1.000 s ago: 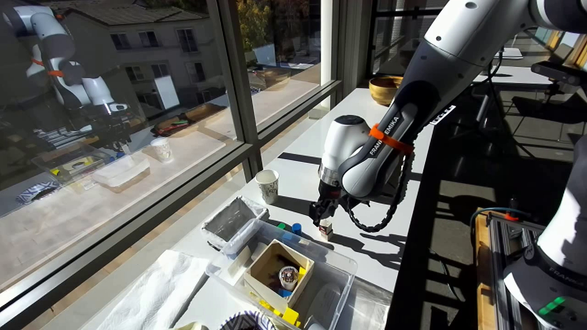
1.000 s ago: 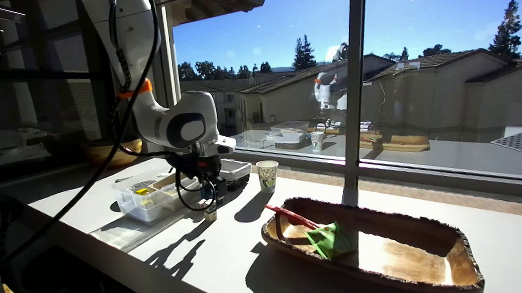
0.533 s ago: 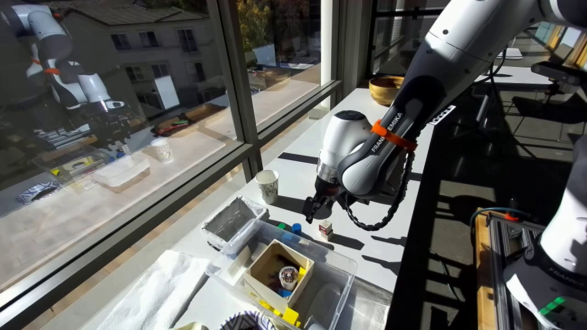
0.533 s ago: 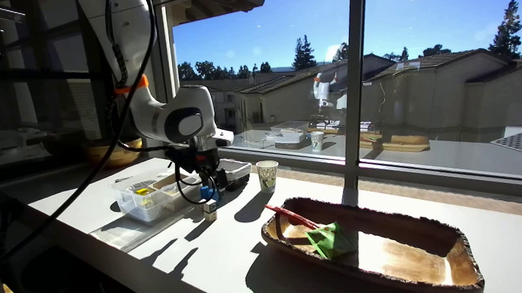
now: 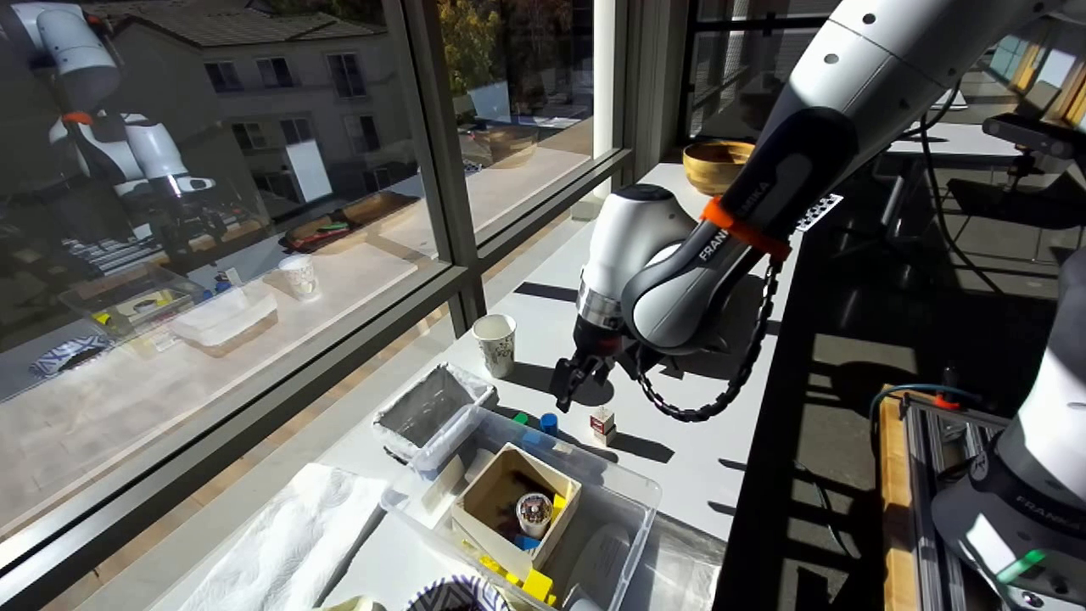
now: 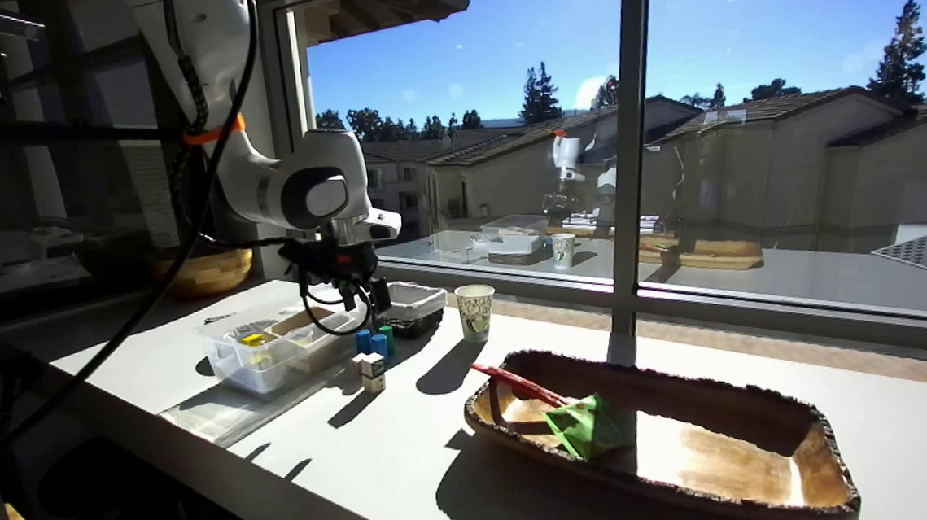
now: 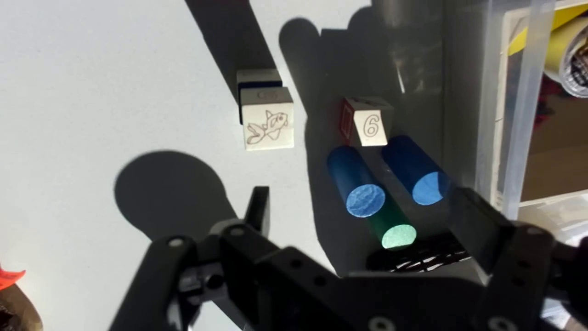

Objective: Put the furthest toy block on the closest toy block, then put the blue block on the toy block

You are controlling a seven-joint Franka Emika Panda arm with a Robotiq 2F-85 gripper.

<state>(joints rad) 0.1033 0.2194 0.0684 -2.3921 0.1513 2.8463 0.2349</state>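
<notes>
In an exterior view, a wooden bowl (image 6: 207, 274) stands at the far left, beyond a clear plastic bin (image 6: 264, 380). The bin rests on the white table (image 6: 380, 470) and contains a yellow item (image 6: 253, 340).

To the right of the bin, the gripper (image 6: 365, 297) hangs above the table, clear of the blocks below it. Its two fingers (image 7: 259, 209) are spread wide apart in the wrist view.

A toy block (image 7: 370, 128), marked with a 6 in the wrist view, sits just left of a two-block stack (image 6: 373, 374) and slightly to its far side. The left blue block (image 6: 363, 341) stands upright on the far side of this toy block. In the stack, the upper toy block (image 6: 372, 364), with a fish drawn on its top face, rests on the lower toy block (image 6: 373, 385). The right blue block (image 6: 379, 347) stands upright on the far side of the stack. Both blue blocks are on the table; which one the task refers to cannot be determined. A green block (image 6: 388, 337) stands upright just right of them.

Farther right, a lined basket (image 6: 424, 302) sits at the far side of the table. A paper cup (image 6: 476, 314) stands upright to the right of the basket. At the near right, a large wooden tray (image 6: 705, 447) contains a green packet (image 6: 589, 428) toward its left end. A red item (image 6: 525, 384) lies across its left rim.
</notes>
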